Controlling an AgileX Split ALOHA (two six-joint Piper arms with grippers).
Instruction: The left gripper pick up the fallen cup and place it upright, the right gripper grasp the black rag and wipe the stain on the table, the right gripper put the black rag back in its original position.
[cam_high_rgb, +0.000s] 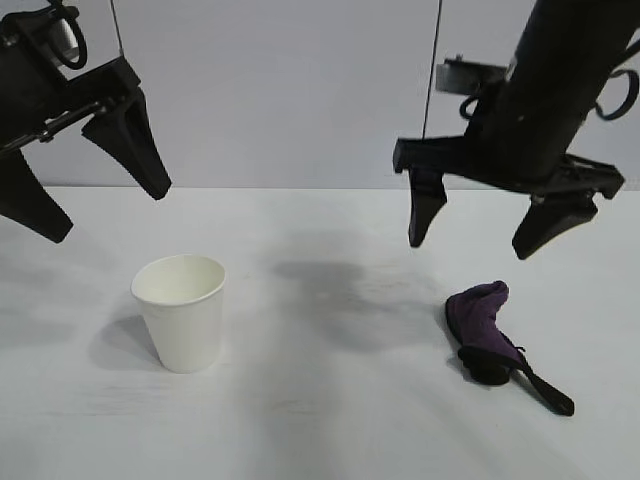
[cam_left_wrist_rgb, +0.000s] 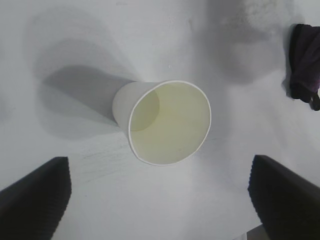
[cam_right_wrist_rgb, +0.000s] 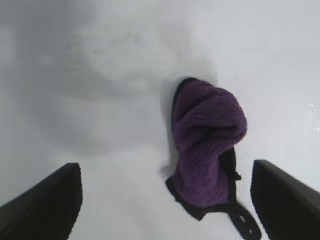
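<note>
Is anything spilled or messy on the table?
Yes, slightly. The cup stands upright, but a faint stain shows on the table. The purple rag lies crumpled in a heap with its strap sticking out, under the open right claw. The left claw hangs open above the cup.

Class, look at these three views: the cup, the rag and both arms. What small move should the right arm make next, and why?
Probably lower the right gripper to grasp the rag and wipe the stain. The cup stands upright, the rag lies free on the table below the open jaws, and a faint stain shows. The left gripper hangs open above the cup, touching nothing.
</note>
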